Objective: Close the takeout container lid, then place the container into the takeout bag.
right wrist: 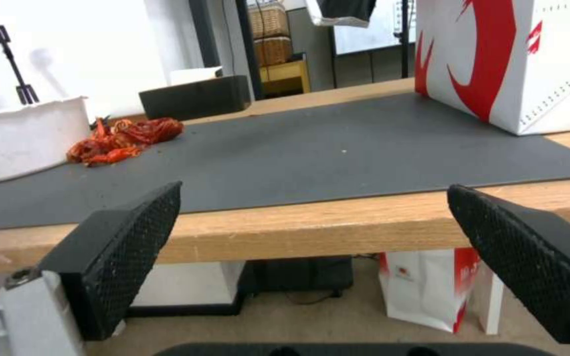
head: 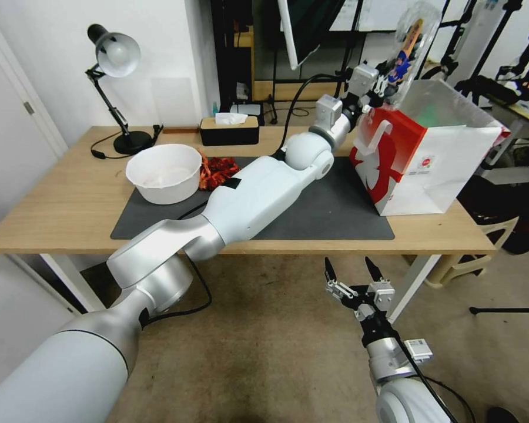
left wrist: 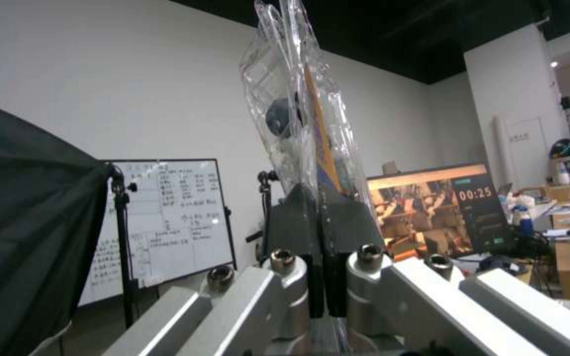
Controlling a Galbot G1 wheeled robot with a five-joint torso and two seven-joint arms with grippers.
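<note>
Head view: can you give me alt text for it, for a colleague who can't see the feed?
The left tool holds the takeout container up above the open takeout bag on the table. The right tool is held open in front of the table edge.

Setting: robotics lab or studio-style office workspace. Evidence: wooden table (head: 70,205) on white legs with a dark grey mat (head: 335,211), standing on brownish floor against a white wall; black desk lamp (head: 114,59); whiteboard (left wrist: 166,217) covered in handwriting; black softbox (left wrist: 27,222) and light stands; monitor (left wrist: 440,207) showing a 00:25 timer; cluttered desks beyond, under recessed ceiling lights; a tripod (head: 499,47) behind the table.
</note>
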